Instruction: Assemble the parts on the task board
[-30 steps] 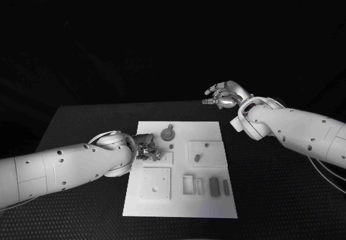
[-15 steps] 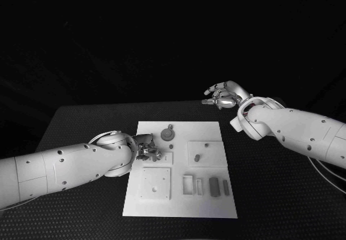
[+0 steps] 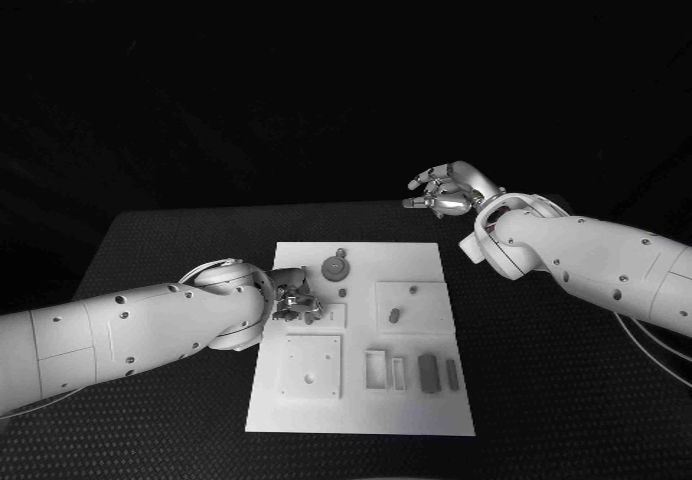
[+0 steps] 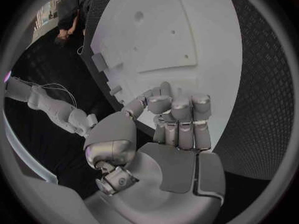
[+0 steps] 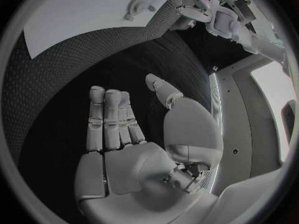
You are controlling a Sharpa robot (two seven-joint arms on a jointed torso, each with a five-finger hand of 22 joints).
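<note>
Barely anything has moved on the task board [image 3: 418, 410] over the last second: the round part [image 3: 336, 267] near its far edge, the short peg [image 3: 394, 316] on the square raised block [image 3: 414, 305], and the dark bars [image 3: 428, 372] by the slotted holder [image 3: 376, 369] all lie where they did. Your left hand [image 3: 299, 303] too has stayed put over the board's left side, at the small plate beside the round part. You can read that as the hand busy with a placement or a pick there, not a finished step; most parts look unassembled.

From the left wrist view the left hand [image 4: 171, 127] has its fingers curled in together; whether a small part sits inside them you cannot tell.

As for holders: the slotted holder has two open slots that look empty, with the dark bars lying just beside it, apart. The lower left square block [image 3: 313, 366] shows only small holes, nothing standing in them.

Your right hand [image 3: 450, 190] stays raised beyond the board's far right corner, above the desk [image 3: 562, 380]. The right wrist view shows the right hand [image 5: 134, 134] with fingers straight and holding nothing.
</note>
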